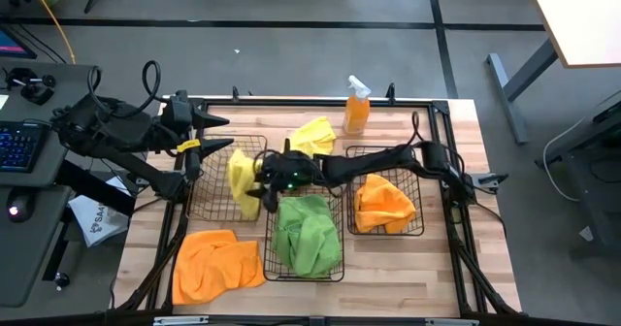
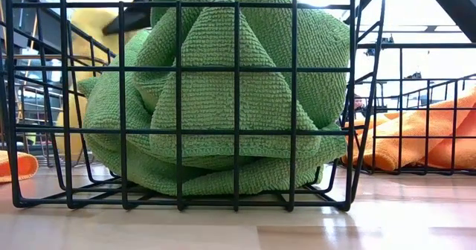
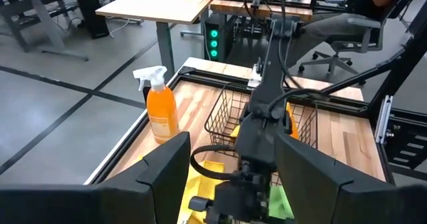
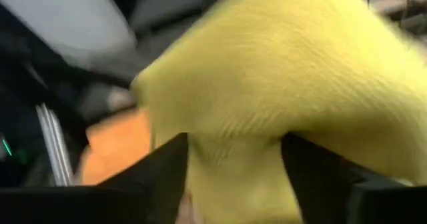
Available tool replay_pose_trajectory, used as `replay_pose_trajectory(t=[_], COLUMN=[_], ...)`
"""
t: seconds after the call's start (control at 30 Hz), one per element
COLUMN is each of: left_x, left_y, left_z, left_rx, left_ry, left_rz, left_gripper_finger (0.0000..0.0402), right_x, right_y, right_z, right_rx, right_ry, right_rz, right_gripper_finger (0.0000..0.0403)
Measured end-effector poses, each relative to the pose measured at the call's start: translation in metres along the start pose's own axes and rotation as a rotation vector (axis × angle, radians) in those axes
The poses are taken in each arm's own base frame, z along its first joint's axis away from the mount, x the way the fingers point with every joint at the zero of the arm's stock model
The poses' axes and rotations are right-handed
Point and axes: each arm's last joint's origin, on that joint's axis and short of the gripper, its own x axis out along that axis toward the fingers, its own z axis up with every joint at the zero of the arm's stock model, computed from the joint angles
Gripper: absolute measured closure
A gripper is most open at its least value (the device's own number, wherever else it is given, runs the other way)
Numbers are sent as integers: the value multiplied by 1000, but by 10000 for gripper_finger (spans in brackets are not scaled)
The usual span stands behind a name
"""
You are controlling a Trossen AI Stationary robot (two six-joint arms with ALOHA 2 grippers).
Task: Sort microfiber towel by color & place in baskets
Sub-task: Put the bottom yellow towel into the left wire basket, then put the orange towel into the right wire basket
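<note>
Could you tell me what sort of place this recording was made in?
Probably a robotics lab or workshop: grey concrete floor, height-adjustable desks, a keyboard at a workstation beside the wooden table, and an office chair behind it.

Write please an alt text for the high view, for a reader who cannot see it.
Seen from above, the right gripper lets go of a yellow towel over the left basket. The middle basket holds green towels, the right basket an orange towel. The left gripper waits at the table's left edge.
</note>
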Motion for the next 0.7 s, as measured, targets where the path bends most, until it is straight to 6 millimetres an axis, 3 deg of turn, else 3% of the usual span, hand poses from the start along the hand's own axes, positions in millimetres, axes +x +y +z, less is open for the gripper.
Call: replay_pose_trajectory(t=[0.2,0.43,0.53,0.7], left_x=[1,6,12,24], left_y=[0,-3,-8,-15], left_z=[0,-1,-2,-9], left_rx=[3,19,37,53], left_ry=[-2,14,37,115], left_rz=[19,36,42,62], left_gripper_finger=[198,198,198,198], right_x=[-22,-72,-94,-129], right_y=[9,18,17,9], right_z=[36,85,88,71], right_rx=[-146,-314,-364,-355], right_ry=[258,470,627,881], right_rz=[-22,-133,-203,-275], right_gripper_finger=[85,79,84,91])
